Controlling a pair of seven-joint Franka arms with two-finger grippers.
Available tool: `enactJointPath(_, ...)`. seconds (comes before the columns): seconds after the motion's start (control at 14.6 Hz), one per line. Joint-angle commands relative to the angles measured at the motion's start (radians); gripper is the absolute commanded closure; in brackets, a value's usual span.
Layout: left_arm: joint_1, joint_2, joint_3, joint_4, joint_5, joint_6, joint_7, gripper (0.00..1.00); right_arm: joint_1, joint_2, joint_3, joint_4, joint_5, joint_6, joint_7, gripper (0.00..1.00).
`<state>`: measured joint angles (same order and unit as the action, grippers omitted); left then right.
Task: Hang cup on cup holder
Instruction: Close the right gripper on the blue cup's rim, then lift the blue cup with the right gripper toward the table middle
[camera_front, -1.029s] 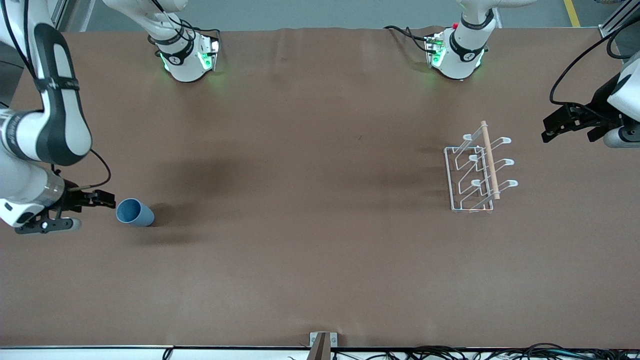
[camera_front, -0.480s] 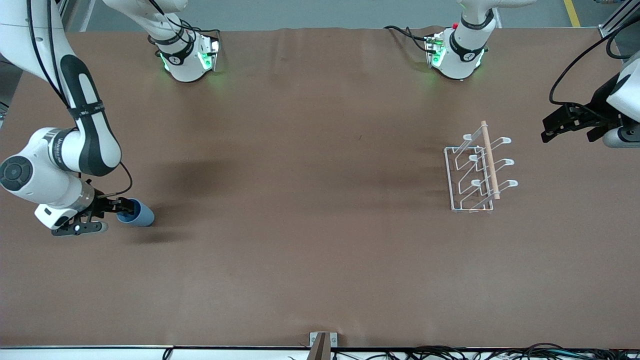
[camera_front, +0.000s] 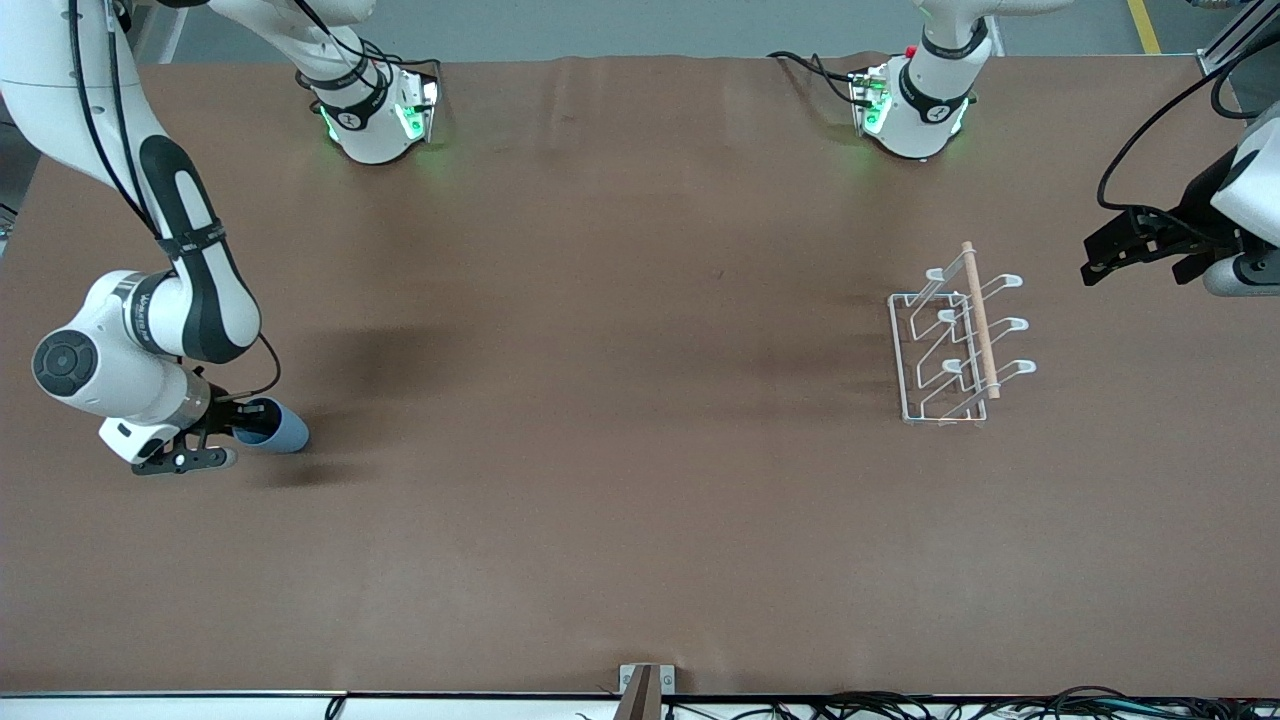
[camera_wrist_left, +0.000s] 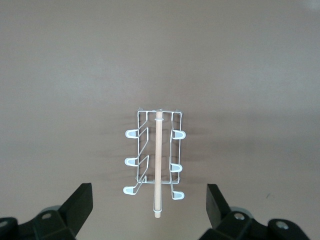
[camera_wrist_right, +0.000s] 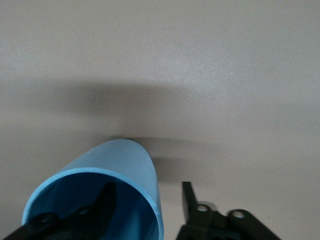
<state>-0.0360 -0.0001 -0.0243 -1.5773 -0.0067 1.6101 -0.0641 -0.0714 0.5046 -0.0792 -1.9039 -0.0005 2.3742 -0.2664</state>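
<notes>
The light-blue cup (camera_front: 278, 428) stands upright near the right arm's end of the table, its mouth toward my right gripper (camera_front: 240, 422). In the right wrist view one finger (camera_wrist_right: 106, 201) is inside the cup (camera_wrist_right: 125, 165) and the other finger (camera_wrist_right: 188, 199) is outside, with the rim wall between them; the right gripper (camera_wrist_right: 147, 200) is closing. The white wire cup holder (camera_front: 950, 350) with its wooden rod stands toward the left arm's end. My left gripper (camera_front: 1100, 255) is open, empty and held in the air beside the holder. The left wrist view shows the left gripper (camera_wrist_left: 149, 194) facing the holder (camera_wrist_left: 158, 150).
The brown table cover (camera_front: 620, 400) is bare between the cup and the holder. The two arm bases (camera_front: 375, 115) stand at the table edge farthest from the front camera. Cables (camera_front: 900, 705) lie along the edge nearest that camera.
My right arm has swung in toward the cup, and one finger has gone into the cup's mouth. The cup has stayed where it was. The left arm has not moved.
</notes>
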Motion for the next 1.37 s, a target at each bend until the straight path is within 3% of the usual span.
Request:
enactJointPath(0.0,-0.007,0.009,-0.002,0.014,0.005,-0.003,-0.010,0.00,-0.005,-0.003,0.006,0.016,0.016,-0.006,-0.011,0.90)
enactJointPath(0.14,-0.008,0.009,-0.002,0.017,0.005,-0.003,-0.010,0.00,-0.004,-0.001,0.006,0.049,0.014,-0.030,-0.028,0.98)
enactJointPath(0.55,-0.007,0.006,-0.003,0.019,0.007,-0.003,0.012,0.00,0.007,-0.015,0.012,0.301,0.036,-0.424,-0.077,0.99)
enactJointPath(0.89,-0.007,0.006,-0.003,0.022,0.008,-0.003,0.012,0.00,0.059,-0.106,0.021,0.342,0.334,-0.657,-0.050,0.99)
enactJointPath(1.03,-0.007,0.006,-0.003,0.022,0.008,-0.003,0.012,0.00,0.076,-0.115,0.029,0.335,0.516,-0.763,-0.050,0.99)
enactJointPath(1.3,-0.004,0.006,-0.005,0.022,0.010,0.004,0.015,0.00,0.152,-0.113,0.053,0.269,0.791,-0.808,0.020,0.99)
